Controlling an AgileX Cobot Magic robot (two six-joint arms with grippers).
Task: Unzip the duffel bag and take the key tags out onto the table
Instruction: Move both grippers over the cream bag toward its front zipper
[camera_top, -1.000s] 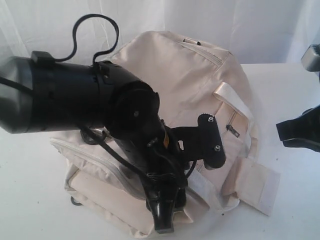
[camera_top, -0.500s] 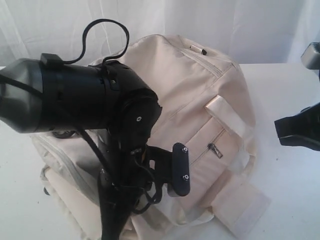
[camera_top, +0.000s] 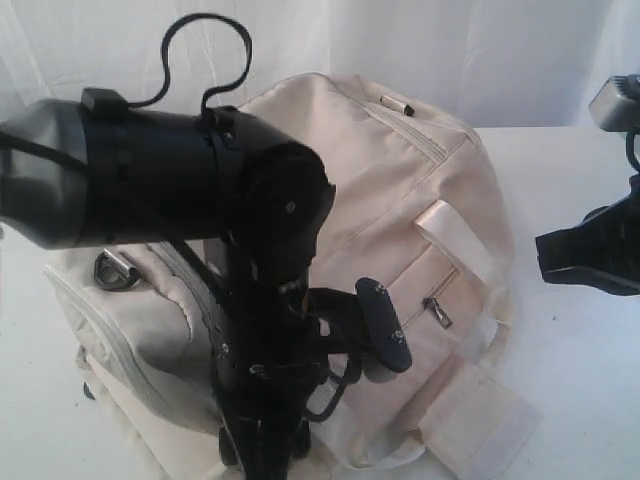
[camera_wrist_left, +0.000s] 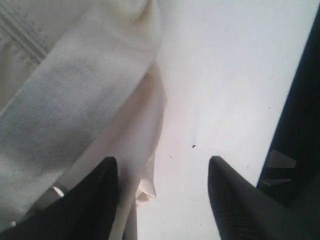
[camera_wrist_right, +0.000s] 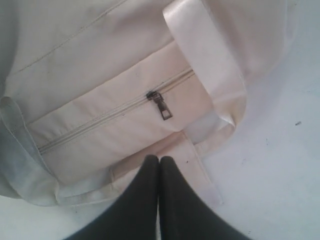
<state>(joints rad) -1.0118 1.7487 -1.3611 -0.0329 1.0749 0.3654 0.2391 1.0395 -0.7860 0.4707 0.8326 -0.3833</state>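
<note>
The cream duffel bag (camera_top: 400, 180) lies on the white table (camera_top: 570, 400), and my left arm (camera_top: 270, 330) covers its front. Its side pocket zipper is closed, with the dark pull (camera_wrist_right: 164, 109) hanging down. My left gripper (camera_wrist_left: 161, 161) is open low at the bag's near edge, with bare table between its fingers. A pale webbing strap (camera_wrist_left: 75, 100) runs beside one finger. My right gripper (camera_wrist_right: 159, 159) is shut and empty, hovering over bare table just to the right of the bag. No key tags are in view.
A dark metal D-ring (camera_top: 115, 270) shows at the bag's left end, and a zipper pull (camera_top: 397, 103) sits at the top. White curtains (camera_top: 450, 50) hang behind the table. Bare table (camera_wrist_right: 280, 165) lies to the right of the bag.
The bag has shifted and turned to the left, bringing its D-ring end into sight. My left arm has dropped lower at the front. The right gripper has edged in towards the bag.
</note>
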